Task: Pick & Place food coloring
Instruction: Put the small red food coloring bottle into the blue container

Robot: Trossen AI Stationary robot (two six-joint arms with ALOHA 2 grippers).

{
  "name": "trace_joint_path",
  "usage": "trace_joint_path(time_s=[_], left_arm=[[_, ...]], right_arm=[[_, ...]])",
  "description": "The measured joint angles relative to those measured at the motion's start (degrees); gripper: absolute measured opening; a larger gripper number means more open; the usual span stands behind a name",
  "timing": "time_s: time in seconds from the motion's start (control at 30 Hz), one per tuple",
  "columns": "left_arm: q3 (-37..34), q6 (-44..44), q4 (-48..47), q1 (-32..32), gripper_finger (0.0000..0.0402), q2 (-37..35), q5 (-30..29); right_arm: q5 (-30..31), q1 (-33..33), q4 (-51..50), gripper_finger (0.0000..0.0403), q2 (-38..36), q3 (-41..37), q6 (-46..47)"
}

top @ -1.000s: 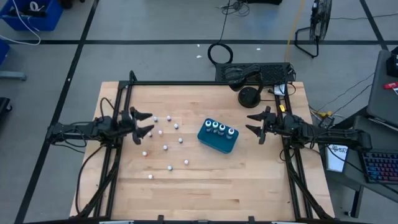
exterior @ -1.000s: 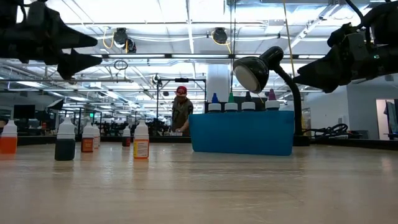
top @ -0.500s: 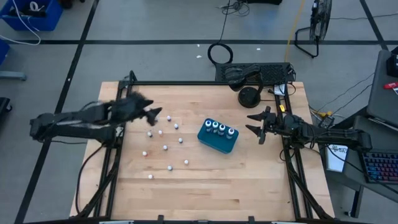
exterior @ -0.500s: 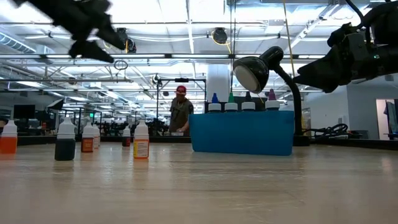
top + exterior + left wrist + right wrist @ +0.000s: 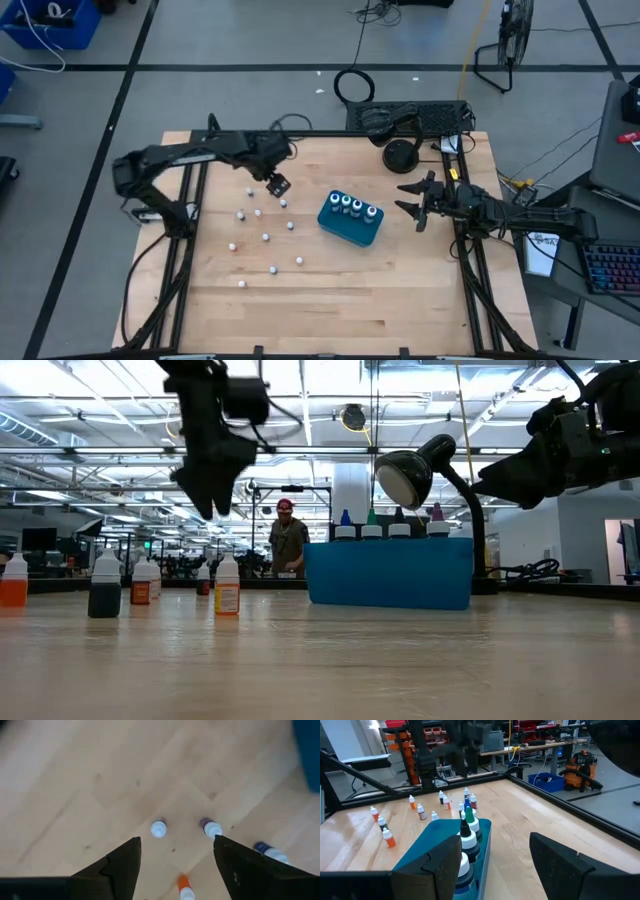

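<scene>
The left gripper (image 5: 277,183) hangs above the wooden table (image 5: 340,290), pointing down, its two dark fingers spread apart and holding nothing. Under it stand small loose bottles with white caps (image 5: 158,828), not touching it. The right gripper (image 5: 407,198) waits at the table's right edge, also open and empty. The four tiny food coloring bottles (image 5: 351,206) stand in the teal box (image 5: 343,227) between both grippers.

Pale wood, teal box, white caps

The desk (image 5: 340,290) is light wood with fine grain. The box (image 5: 388,573) is teal-blue. The food coloring (image 5: 466,832) bottles in it have white caps and dark blue and green tips. Loose bottles (image 5: 227,585) show orange, red and dark bodies.
</scene>
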Motion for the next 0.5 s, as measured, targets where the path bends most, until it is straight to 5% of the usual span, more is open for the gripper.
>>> trace_joint_path(time_s=[0.5], left_arm=[[0.0, -0.6, -2.0, 0.2, 0.0241, 9.4, -3.8]], right_arm=[[0.0, 0.0, 0.0, 0.0224, 0.0, 0.0, 0.0]])
